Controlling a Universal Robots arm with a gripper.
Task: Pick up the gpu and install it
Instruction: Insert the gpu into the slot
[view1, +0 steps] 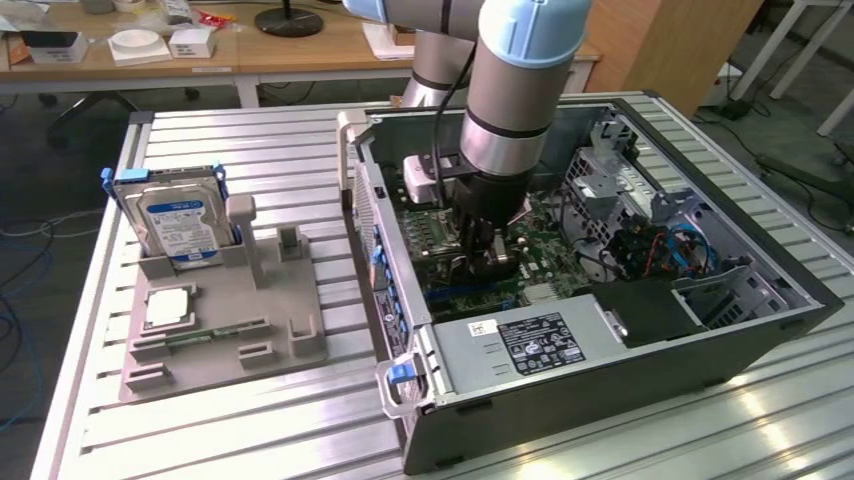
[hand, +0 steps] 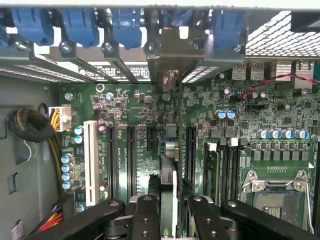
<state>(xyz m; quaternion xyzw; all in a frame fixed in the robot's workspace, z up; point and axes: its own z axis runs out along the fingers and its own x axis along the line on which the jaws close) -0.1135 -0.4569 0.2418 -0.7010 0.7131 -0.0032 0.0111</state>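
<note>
Hand (view1: 489, 252) closed on the thin, dark, edge-on gpu (hand: 169, 165) inside the open black metal computer case (view1: 627, 385).

The card stands upright between the black fingers (hand: 146, 215), just above the green motherboard (hand: 125, 100) and in line with its long slots. The case lies on a ribbed aluminium tabletop (view1: 240, 140) — beside it, a grey moulded fixture (view1: 274, 300) holds a silver hard drive with a blue-white label (view1: 180, 220). Wooden desks (view1: 294, 55) carrying white boxes (view1: 140, 45) stand behind.

Computer case (view1: 601, 400) sits centre-right on the counter (view1: 240, 140); tray (view1: 287, 300) holding the hard drive (view1: 180, 225) lies left; pincer (view1: 489, 262), inside the case, clasps the gpu (hand: 168, 175).
</note>
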